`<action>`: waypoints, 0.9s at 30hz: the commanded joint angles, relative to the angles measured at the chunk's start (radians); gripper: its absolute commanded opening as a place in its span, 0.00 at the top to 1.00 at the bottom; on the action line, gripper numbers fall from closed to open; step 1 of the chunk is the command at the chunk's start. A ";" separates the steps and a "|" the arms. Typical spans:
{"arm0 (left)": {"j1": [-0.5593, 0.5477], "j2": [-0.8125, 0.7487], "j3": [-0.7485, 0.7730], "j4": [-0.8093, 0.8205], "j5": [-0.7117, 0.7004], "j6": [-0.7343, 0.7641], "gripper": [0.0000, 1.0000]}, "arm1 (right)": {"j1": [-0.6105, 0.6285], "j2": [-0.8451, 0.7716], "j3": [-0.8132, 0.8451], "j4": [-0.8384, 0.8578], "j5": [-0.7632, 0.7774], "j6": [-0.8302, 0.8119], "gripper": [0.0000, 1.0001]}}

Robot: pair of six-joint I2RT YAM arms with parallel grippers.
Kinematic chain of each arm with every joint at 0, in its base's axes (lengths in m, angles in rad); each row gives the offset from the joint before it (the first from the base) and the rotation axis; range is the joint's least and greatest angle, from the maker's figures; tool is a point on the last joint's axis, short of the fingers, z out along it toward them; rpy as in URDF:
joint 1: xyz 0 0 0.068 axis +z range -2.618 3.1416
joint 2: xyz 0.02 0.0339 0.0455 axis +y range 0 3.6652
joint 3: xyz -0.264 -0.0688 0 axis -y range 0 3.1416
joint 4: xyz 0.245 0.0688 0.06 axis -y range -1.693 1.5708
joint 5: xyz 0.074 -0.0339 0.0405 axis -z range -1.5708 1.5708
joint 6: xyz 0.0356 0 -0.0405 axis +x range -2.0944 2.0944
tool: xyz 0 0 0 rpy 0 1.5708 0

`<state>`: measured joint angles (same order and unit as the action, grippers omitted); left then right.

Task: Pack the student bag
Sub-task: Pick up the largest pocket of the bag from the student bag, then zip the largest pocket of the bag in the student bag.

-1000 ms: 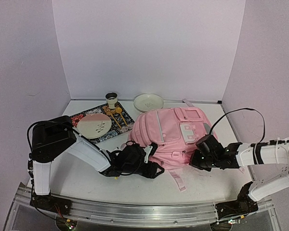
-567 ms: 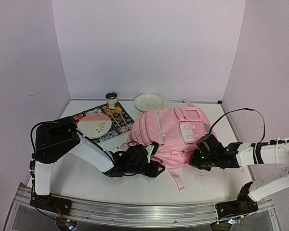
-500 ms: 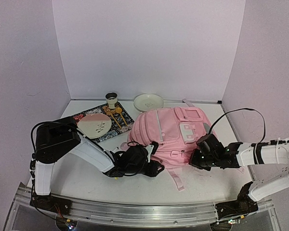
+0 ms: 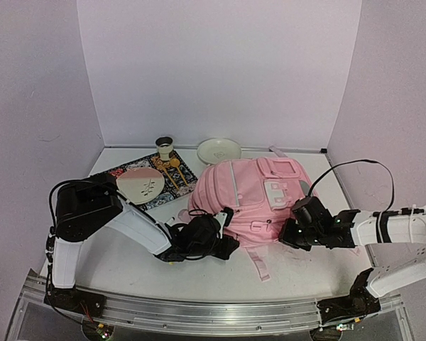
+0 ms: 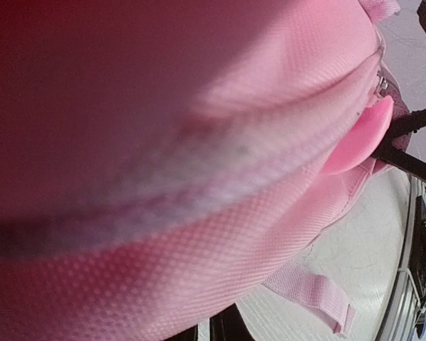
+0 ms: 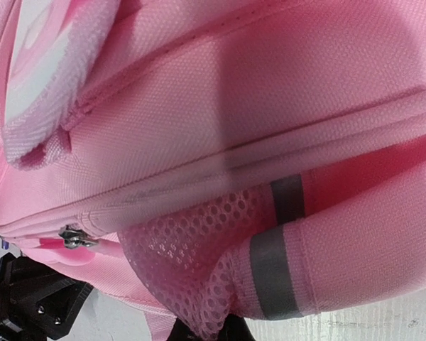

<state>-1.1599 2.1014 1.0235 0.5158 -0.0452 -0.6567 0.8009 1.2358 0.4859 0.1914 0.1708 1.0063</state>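
The student bag (image 4: 252, 195), a big pink backpack, lies front up in the middle of the table. My left gripper (image 4: 226, 245) presses into its near left edge. In the left wrist view pink fabric (image 5: 199, 142) covers most of the picture, with the white table at the right, and the dark finger bases (image 5: 224, 328) show, close together under the cloth. My right gripper (image 4: 290, 234) is at the bag's near right side. It is shut on the bunched mesh side pocket (image 6: 177, 263) beside a grey strip (image 6: 277, 273). A zip slider (image 6: 71, 236) shows at the left.
A patterned mat (image 4: 177, 181) at the back left carries a pink and white plate (image 4: 140, 185) and gold spoons (image 4: 174, 165). Behind it stand a small cup (image 4: 165, 148) and a white bowl (image 4: 219, 150). A loose pink strap (image 4: 259, 264) trails toward the near edge.
My left gripper has pushed further under the bag's near left edge and closed. The bag's near edge and loose strap shifted slightly left. My right gripper barely moved.
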 commanded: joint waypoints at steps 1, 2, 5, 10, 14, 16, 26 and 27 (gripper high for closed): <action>0.012 0.001 0.023 0.012 -0.071 0.004 1.00 | 0.014 -0.051 0.002 0.037 -0.066 -0.020 0.99; 0.012 -0.009 0.012 0.012 -0.077 0.003 1.00 | 0.014 -0.062 -0.005 0.027 -0.052 -0.017 0.99; 0.013 -0.033 -0.023 0.010 -0.099 0.014 1.00 | 0.013 -0.095 -0.012 -0.021 0.003 -0.010 0.99; 0.012 -0.079 -0.090 0.000 -0.158 0.045 1.00 | -0.002 -0.126 0.004 -0.098 0.070 -0.019 1.00; 0.013 -0.124 -0.124 -0.041 -0.215 0.088 1.00 | -0.026 -0.137 0.024 -0.145 0.105 -0.034 1.00; 0.012 -0.148 -0.136 -0.080 -0.247 0.114 1.00 | -0.043 -0.140 0.027 -0.168 0.120 -0.040 1.00; 0.015 -0.210 -0.147 -0.246 -0.416 0.209 1.00 | -0.193 -0.232 0.028 -0.295 0.191 -0.066 1.00; 0.015 -0.215 -0.146 -0.254 -0.426 0.216 1.00 | -0.210 -0.244 0.030 -0.302 0.196 -0.071 1.00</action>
<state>-1.1665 1.9337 0.9001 0.3979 -0.3132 -0.4971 0.6680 1.0542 0.4737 0.0183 0.2236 0.9704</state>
